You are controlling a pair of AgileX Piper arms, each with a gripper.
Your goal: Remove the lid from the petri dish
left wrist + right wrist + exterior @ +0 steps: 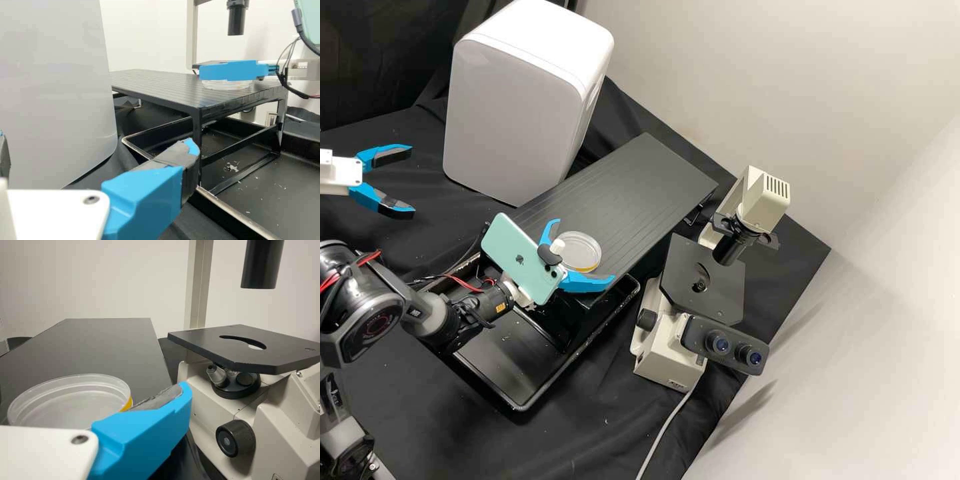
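A clear petri dish (pixel 580 252) with its lid on and a yellowish layer inside sits near the front end of a black ridged platform (pixel 633 180). My right gripper (pixel 585 248) is open and straddles the dish, one blue finger on each side. In the right wrist view the dish (pixel 70 400) lies just beside one of the fingers (pixel 150 422). My left gripper (pixel 410 181) hangs open and empty at the far left, well away from the dish. From the left wrist view the dish (pixel 227 85) shows far off on the platform (pixel 165 90).
A tall white box (pixel 520 100) stands behind the platform's left end. A microscope (pixel 707 293) stands close to the right of the dish. Below the platform lies a black tray (pixel 520 380). The bench is draped in black cloth.
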